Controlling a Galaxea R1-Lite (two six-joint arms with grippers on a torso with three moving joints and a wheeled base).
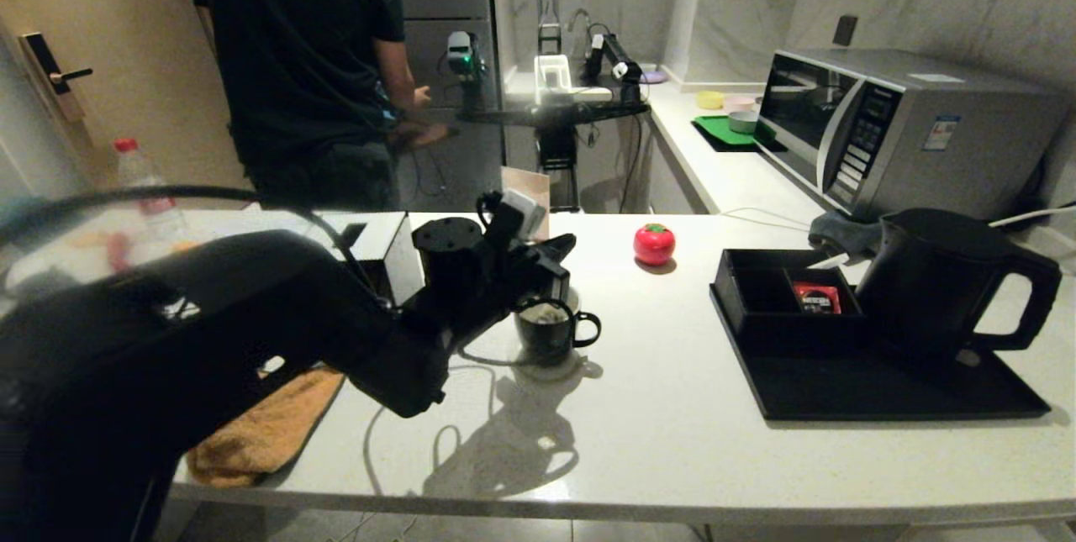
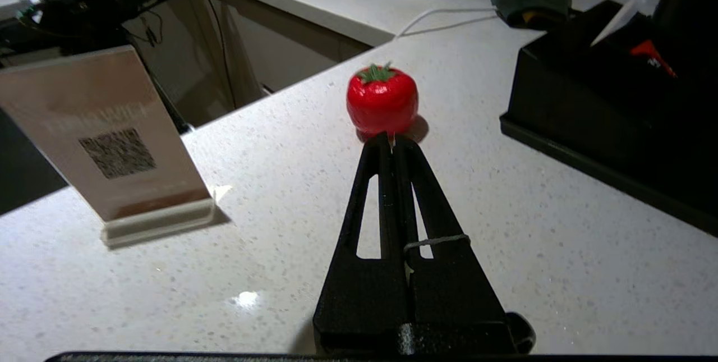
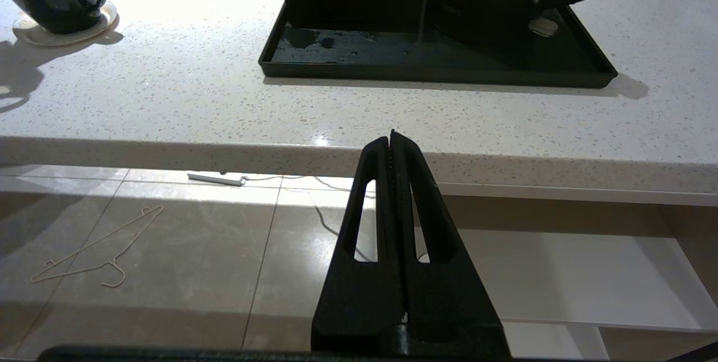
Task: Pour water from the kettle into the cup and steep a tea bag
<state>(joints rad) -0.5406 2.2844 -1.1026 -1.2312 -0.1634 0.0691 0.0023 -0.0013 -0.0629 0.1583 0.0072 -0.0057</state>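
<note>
Black with a white inside, the cup (image 1: 551, 330) sits on a pale coaster on the white counter (image 1: 656, 441), something greyish-green showing at its rim, perhaps the tea bag. Directly above it hangs the left gripper (image 2: 391, 140), fingers pressed together with a sliver of something pale pinched at the tips. Off to the right, the kettle (image 1: 941, 286) stands upright on a black tray (image 1: 891, 395). The right gripper (image 3: 391, 136) is clenched on nothing, parked below the counter's near edge. A red tomato-shaped object (image 1: 654, 244) rests behind the cup.
</note>
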